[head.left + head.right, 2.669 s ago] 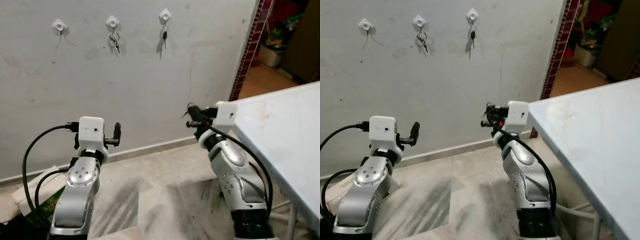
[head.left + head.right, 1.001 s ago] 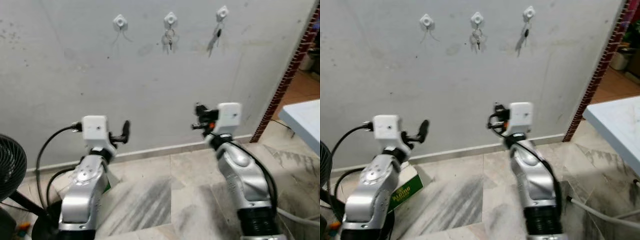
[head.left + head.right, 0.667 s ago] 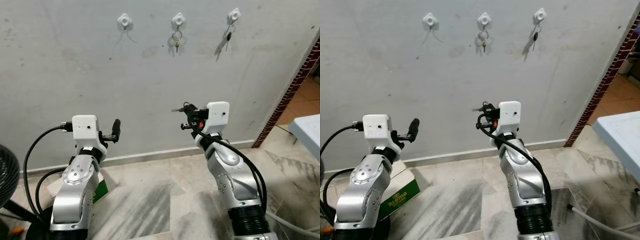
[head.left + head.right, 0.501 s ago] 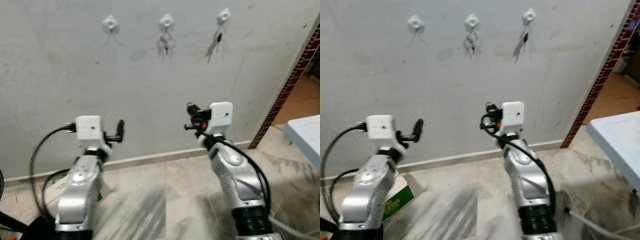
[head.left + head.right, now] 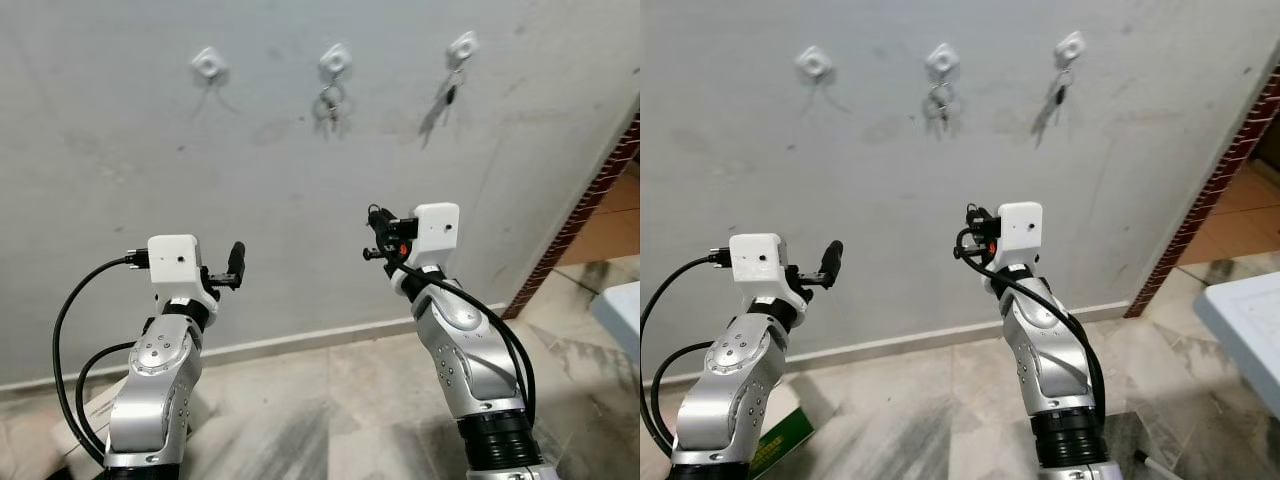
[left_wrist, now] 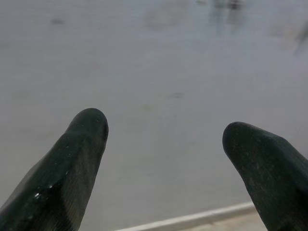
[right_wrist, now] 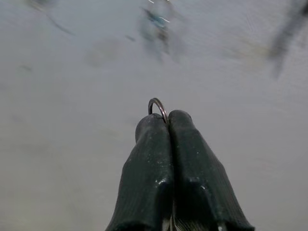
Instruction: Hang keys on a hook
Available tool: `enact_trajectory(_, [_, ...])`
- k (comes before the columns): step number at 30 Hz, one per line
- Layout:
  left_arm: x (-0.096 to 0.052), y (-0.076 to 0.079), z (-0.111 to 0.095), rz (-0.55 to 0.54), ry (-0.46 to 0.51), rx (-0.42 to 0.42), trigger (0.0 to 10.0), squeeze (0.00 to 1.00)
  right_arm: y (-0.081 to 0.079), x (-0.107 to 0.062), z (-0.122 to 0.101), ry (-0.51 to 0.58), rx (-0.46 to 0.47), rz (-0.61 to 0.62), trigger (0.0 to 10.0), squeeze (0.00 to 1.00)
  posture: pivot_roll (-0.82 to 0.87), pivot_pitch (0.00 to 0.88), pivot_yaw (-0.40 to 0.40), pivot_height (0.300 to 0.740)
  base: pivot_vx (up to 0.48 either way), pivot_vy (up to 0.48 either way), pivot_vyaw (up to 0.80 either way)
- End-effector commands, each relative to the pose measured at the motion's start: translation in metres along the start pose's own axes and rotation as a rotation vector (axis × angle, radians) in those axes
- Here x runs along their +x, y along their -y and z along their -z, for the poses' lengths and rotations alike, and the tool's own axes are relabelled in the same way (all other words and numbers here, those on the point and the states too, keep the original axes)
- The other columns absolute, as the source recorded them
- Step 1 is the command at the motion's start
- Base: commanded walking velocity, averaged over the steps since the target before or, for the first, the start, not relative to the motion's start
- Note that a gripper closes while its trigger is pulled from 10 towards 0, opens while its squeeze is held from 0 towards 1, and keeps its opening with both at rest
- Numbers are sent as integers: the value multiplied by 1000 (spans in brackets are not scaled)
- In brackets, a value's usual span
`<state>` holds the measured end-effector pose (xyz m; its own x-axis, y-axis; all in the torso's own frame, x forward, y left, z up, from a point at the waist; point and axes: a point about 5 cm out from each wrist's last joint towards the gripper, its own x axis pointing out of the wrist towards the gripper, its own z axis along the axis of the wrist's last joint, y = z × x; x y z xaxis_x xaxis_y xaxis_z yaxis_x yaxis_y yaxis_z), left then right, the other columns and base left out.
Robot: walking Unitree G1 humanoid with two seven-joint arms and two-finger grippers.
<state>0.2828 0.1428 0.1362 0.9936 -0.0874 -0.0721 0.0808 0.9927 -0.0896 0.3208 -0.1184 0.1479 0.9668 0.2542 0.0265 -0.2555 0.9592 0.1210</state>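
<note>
Three white hooks sit high on the grey wall. The left hook is bare. A key bunch hangs from the middle hook, and a single dark key from the right hook. My right gripper is raised well below the middle hook, off the wall. It is shut on a thin metal key ring that pokes out between its fingertips. The left gripper is held up lower left, open, its fingers wide apart with nothing between them.
A red brick wall edge ends the grey wall on the right, with a white table corner below it. A green printed box lies on the marble floor by my left arm. A pale skirting runs along the wall's foot.
The whole picture shifted as the camera moved: the hooks now sit more central and the table slid off to the right. Both arms keep their pose; the right gripper stays shut on the ring.
</note>
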Motion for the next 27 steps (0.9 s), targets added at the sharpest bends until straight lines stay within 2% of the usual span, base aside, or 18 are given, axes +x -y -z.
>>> enact_trajectory(1, [-1,-12,-4,-42,8,19,10000,0,-12,4,-8,32,9,-39,10000,0,73,0,20,740,341,337,0])
enact_trajectory(16, [0,-12,-4,-42,2,22,10000,0,-12,6,-8,35,11,-40,10000,0,79,0,21,740,308,368,0])
enact_trajectory(27, [2,-7,-5,-25,14,42,10000,0,-10,6,-9,40,8,-35,10000,0,84,0,18,740,0,0,0])
